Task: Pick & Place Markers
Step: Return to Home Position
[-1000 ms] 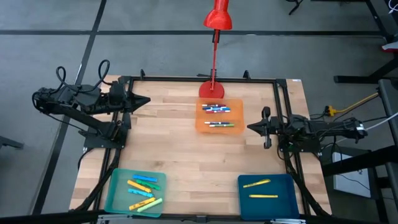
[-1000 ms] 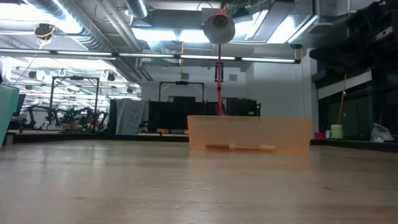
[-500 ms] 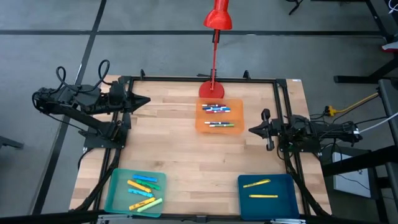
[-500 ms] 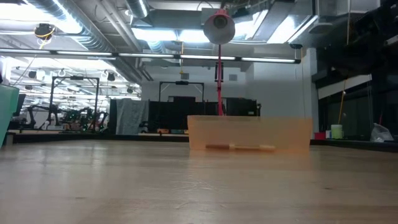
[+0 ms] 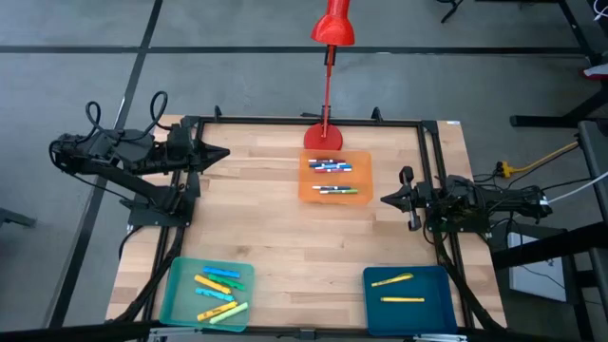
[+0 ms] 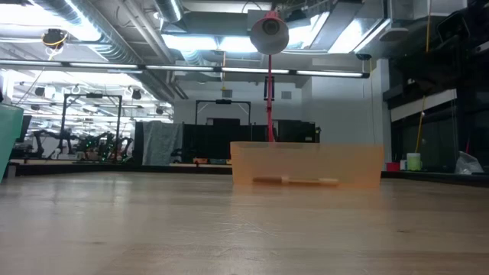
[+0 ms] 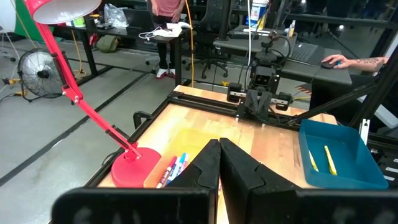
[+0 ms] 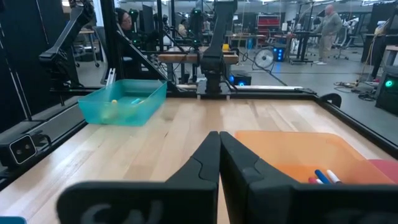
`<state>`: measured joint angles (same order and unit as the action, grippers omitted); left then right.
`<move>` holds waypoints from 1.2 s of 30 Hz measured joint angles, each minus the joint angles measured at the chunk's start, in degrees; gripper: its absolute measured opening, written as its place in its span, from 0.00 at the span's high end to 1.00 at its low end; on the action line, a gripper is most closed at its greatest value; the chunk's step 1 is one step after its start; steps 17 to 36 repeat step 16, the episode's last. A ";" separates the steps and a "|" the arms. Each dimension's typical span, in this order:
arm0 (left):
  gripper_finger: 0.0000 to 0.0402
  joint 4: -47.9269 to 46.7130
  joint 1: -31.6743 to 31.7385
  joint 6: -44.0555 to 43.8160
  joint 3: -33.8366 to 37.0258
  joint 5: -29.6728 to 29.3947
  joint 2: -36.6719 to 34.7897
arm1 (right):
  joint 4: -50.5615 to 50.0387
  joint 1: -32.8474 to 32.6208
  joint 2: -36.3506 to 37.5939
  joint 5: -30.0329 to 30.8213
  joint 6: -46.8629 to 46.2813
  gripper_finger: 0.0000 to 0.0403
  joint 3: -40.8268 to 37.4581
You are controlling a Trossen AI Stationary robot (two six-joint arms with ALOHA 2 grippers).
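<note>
1. Markers (image 5: 331,166), thin coloured sticks, lie unmoved in the translucent orange plastic tray (image 5: 309,195), teal plastic tray (image 5: 180,309) and blue plastic tray (image 5: 432,318).
2. I see the right gripper (image 5: 385,199) pulled slightly back rightward, fingers closed, empty; the left gripper (image 5: 223,155), also closed and empty, waits at left.

Near the dark right end effector (image 5: 384,199), an orange tray (image 5: 313,180) holds blue and green markers (image 5: 331,166); those in the blue tray (image 5: 437,313) are yellow; in the teal tray (image 5: 180,285), yellow, orange and blue.
</note>
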<state>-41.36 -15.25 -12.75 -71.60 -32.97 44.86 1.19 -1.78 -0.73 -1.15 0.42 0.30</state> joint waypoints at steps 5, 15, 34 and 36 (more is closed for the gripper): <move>0.99 0.00 0.00 0.00 -0.01 0.00 0.00 | -0.02 0.00 -0.70 0.00 -0.19 0.98 0.02; 0.99 0.00 0.00 0.00 -0.01 0.00 0.02 | 0.00 0.00 -0.75 0.02 -0.19 0.98 0.02; 0.99 0.00 -0.01 0.00 0.00 0.00 0.01 | 0.00 0.00 -0.75 0.02 -0.21 0.98 0.02; 0.99 0.00 -0.01 0.00 0.00 0.00 0.01 | 0.00 0.00 -0.75 0.02 -0.21 0.98 0.02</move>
